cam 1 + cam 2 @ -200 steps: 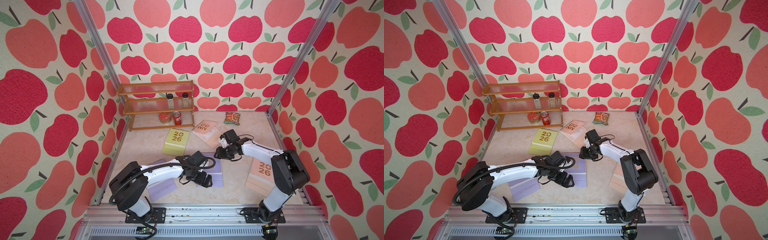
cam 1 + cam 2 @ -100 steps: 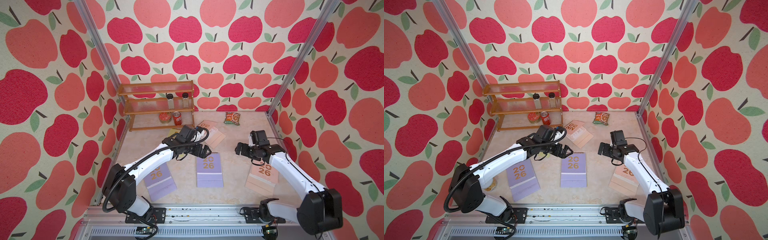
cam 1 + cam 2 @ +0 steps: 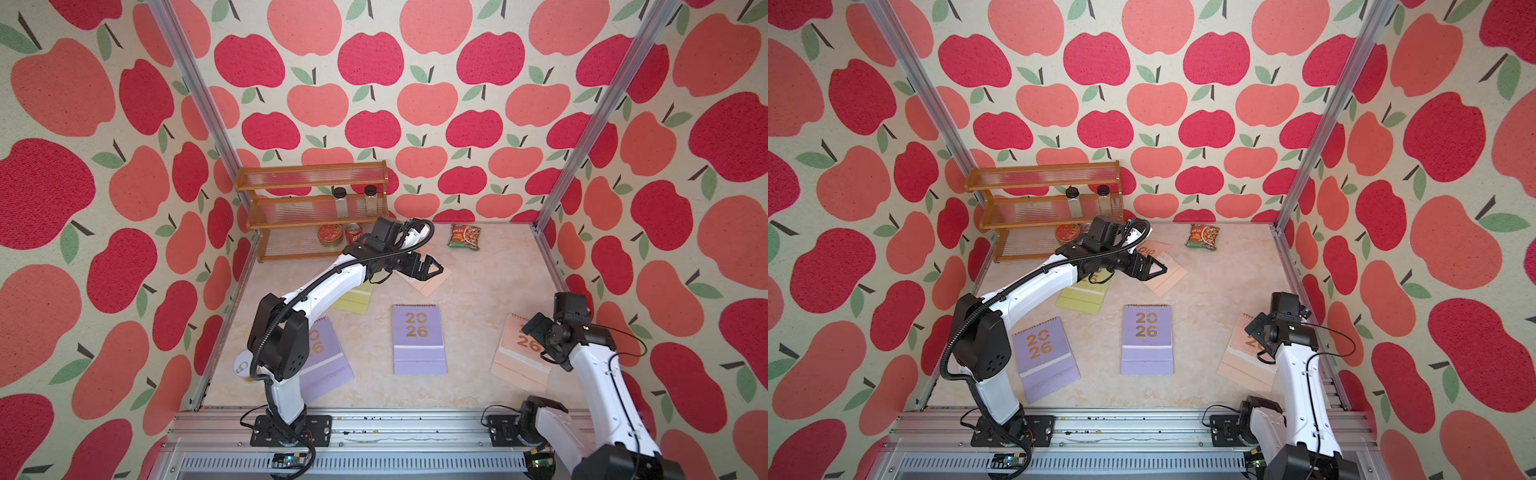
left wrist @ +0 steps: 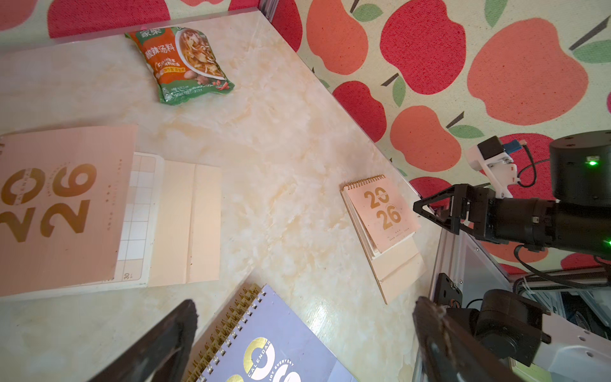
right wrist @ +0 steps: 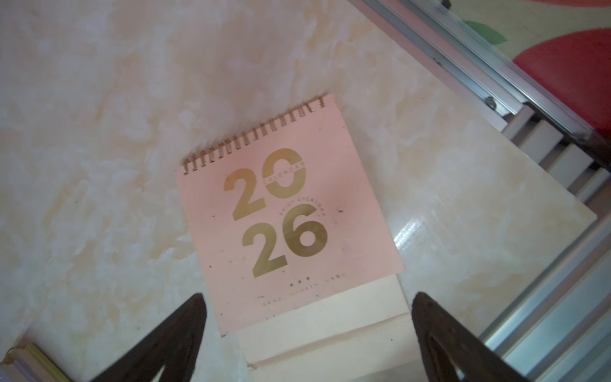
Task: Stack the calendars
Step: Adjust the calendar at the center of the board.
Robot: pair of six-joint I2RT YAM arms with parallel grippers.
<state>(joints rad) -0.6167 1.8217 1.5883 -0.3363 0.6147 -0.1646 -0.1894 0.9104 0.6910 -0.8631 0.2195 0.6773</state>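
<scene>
Across the worktop (image 3: 469, 303) the calendars (image 3: 417, 338) lie flat and scattered. Right jaws, spread wide and empty, hang over the near peach calendar (image 5: 291, 211); left jaws, likewise spread and empty, over the far peach calendar (image 4: 66, 205).

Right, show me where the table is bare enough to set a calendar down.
Biggest bare patch: far right, bordered by the snack packet, the far peach calendar and the near peach calendar. A lane runs between the centre lilac calendar and that near peach one. Crowded by the rack, where the left claw hovers and the yellow-green calendar lies under the arm.
</scene>
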